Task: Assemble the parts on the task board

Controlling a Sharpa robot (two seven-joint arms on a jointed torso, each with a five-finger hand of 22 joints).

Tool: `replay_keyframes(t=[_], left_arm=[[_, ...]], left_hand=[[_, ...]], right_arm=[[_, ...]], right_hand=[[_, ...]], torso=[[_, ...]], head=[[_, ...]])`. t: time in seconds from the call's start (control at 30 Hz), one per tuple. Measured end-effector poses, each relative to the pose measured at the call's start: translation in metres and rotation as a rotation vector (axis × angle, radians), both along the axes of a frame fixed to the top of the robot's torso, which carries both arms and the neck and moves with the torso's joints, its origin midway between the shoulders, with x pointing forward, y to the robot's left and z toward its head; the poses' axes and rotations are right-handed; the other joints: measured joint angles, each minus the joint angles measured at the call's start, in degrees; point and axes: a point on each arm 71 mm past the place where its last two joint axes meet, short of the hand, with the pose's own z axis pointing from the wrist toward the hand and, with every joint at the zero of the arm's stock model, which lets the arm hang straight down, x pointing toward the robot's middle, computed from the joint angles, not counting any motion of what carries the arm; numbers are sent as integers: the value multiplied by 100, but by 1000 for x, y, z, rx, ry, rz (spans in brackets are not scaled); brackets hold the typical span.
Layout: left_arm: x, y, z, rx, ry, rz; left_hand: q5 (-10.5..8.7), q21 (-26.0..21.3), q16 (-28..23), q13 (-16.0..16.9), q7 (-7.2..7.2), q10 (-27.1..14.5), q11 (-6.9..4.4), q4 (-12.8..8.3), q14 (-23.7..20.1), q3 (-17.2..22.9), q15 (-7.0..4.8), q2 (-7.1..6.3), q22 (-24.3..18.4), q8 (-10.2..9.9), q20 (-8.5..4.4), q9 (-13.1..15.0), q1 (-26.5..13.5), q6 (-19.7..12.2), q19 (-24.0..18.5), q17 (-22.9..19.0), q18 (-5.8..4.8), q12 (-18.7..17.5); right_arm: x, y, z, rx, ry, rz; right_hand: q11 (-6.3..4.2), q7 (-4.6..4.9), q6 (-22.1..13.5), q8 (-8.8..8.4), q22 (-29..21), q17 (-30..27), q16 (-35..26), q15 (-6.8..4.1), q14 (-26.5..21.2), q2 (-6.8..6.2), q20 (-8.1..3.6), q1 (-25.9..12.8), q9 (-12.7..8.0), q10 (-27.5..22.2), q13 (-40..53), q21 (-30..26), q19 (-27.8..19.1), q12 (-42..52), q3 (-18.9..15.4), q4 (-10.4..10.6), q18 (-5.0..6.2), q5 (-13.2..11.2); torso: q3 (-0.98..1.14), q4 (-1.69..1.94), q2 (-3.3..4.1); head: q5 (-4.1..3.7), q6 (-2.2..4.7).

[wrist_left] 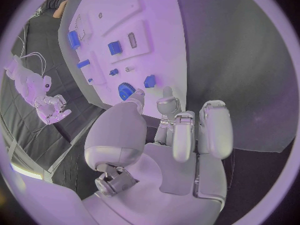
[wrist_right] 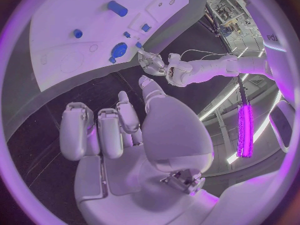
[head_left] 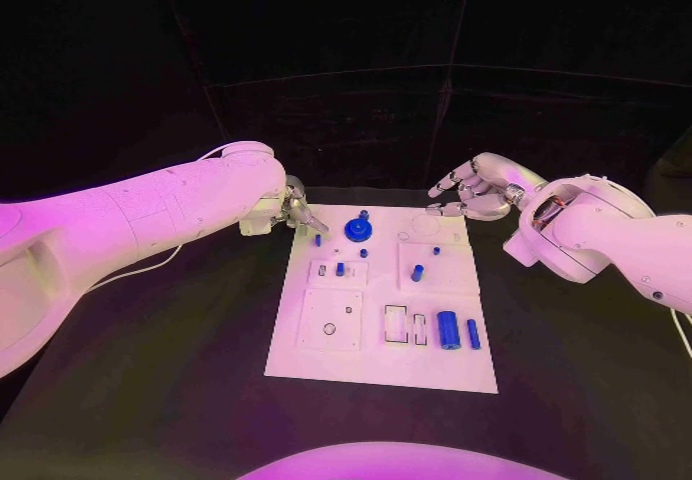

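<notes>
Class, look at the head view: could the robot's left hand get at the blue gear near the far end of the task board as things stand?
Probably yes. The left hand sits at the task board's far left corner, holding nothing, and the blue gear stands close beside it with only bare board between; the right hand stays off to the other side.

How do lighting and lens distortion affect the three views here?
Head view: magenta light tints both arms and the task board, and the background is nearly black, but the blue parts stay legible. Left wrist view: fisheye bends the board's straight edges, and the left hand looms large. Right wrist view: the same curvature, with the right hand in the middle and a bright magenta light strip glaring at the rim.
</notes>
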Motion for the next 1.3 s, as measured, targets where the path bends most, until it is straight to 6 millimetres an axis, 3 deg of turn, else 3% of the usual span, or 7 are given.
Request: replay_keyframes(t=[0.27, 0.53, 0.97, 1.3], left_arm=[[0, -2, -1, -7, -1, -12], [0, -5, -1, -13, -1, -24], [-1, -9, -1, -20, 3, -41], [-2, -12, -3, -16, 11, -52]], left_hand=[[0, 0, 0, 15, 0, 0, 0, 16, 0, -16, 0, 27, 23, 23, 0, 0, 27, 41, 0, 0, 0, 21], [0, 21, 0, 14, 0, 0, 0, -15, 0, -48, 0, 172, 35, 44, 0, -17, 171, 41, 0, 0, 0, 48], [0, 36, 0, 13, -20, 20, -21, -83, 0, -28, 0, 194, 34, 67, -1, -25, 314, 60, 0, 0, 0, 67], [0, 41, 0, 13, -41, 20, -20, -127, 0, -15, 0, 214, 33, 66, -1, -32, 398, 81, 0, 0, 0, 71]], right_arm=[[0, 0, 0, 0, -1, -1], [1, 1, 0, 1, -1, 1], [1, 1, 0, 1, -1, 1], [1, 1, 0, 1, 0, 2]], right_hand=[[0, 0, 0, 0, 0, 0, 0, 0, 0, 0, 0, 0, 0, 0, 0, 0, 0, 0, 0, 0, 0, 31], [0, 0, 0, 0, 0, 0, 0, 0, 0, 23, 0, 24, 0, 0, 0, 0, 0, 0, 0, 0, 0, 31], [0, 0, 0, 21, 1, 0, 0, 0, 0, 23, 0, 24, 0, 0, 1, 0, 0, 0, 0, 0, -1, 31], [0, 0, 0, 21, 1, 4, 0, 0, 0, 23, 0, 24, 0, 0, 1, 0, 0, 0, 0, 0, 0, 31]], torso=[[2, 2, -2], [3, 6, -2], [3, 2, -1], [3, 2, -1]], head=[[-9, -3], [5, 9], [-40, -27], [-32, -34]])
